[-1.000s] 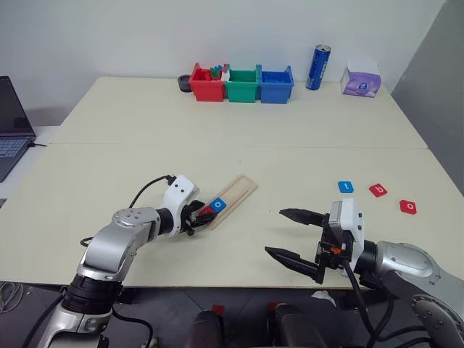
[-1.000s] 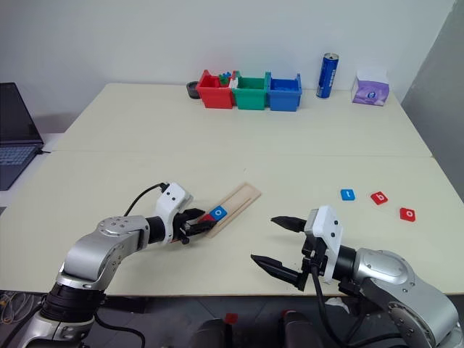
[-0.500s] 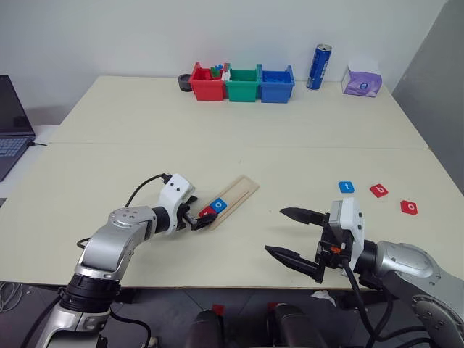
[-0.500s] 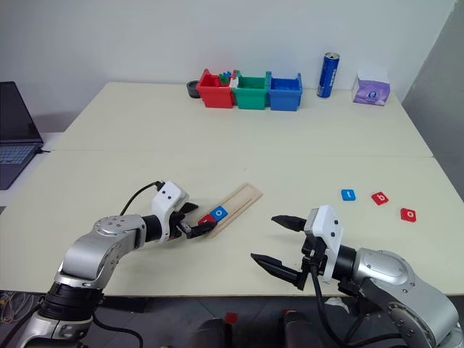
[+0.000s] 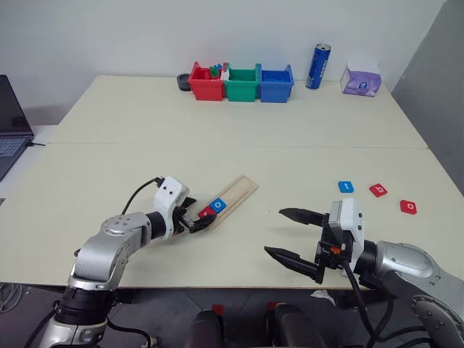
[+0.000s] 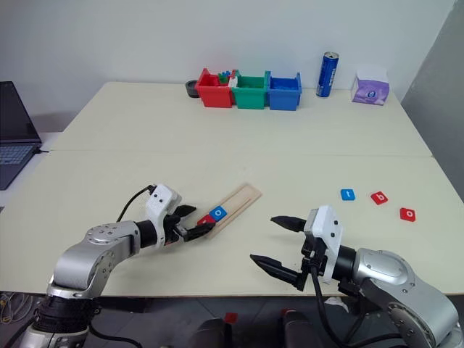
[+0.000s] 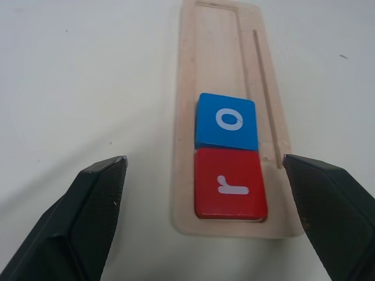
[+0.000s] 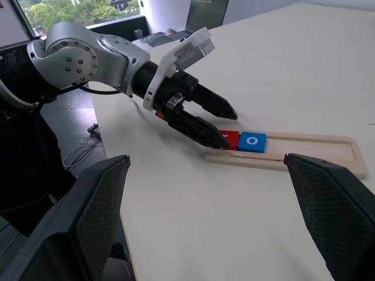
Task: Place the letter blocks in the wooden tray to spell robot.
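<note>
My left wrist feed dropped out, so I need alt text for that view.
A red r block and a blue o block sit side by side at the near end of the wooden tray. The left gripper is open, its fingers flanking the tray end without touching.

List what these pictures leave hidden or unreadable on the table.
- Contents of the red bin: small pieces poke above the rim, too small to name in the eye views.
- Dark round thing behind that bin: partly hidden by it.
- Laptop: cut off by the picture's edge.
- Can label: too small to read.
</note>
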